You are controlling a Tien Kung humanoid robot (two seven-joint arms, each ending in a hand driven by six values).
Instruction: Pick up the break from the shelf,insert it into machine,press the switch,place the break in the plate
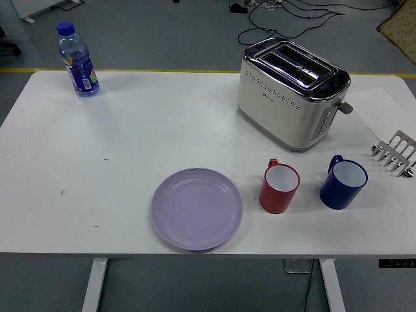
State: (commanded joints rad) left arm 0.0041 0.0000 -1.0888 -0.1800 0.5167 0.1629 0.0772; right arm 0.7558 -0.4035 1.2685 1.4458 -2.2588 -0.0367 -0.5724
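Observation:
A slice of bread [399,31] hangs in the air at the top right corner, partly cut off by the picture's edge; whatever holds it is outside the picture. The metal toast rack [396,152] stands empty at the table's right edge. The cream and chrome toaster [292,92] sits at the back right with both slots open on top and its lever [344,107] up. A lilac plate [197,208] lies empty near the front edge. Neither robot hand shows.
A red mug [279,187] and a blue mug [342,183] stand between the toaster and the front edge, right of the plate. A water bottle [77,60] stands at the back left. Cables lie on the floor behind the table.

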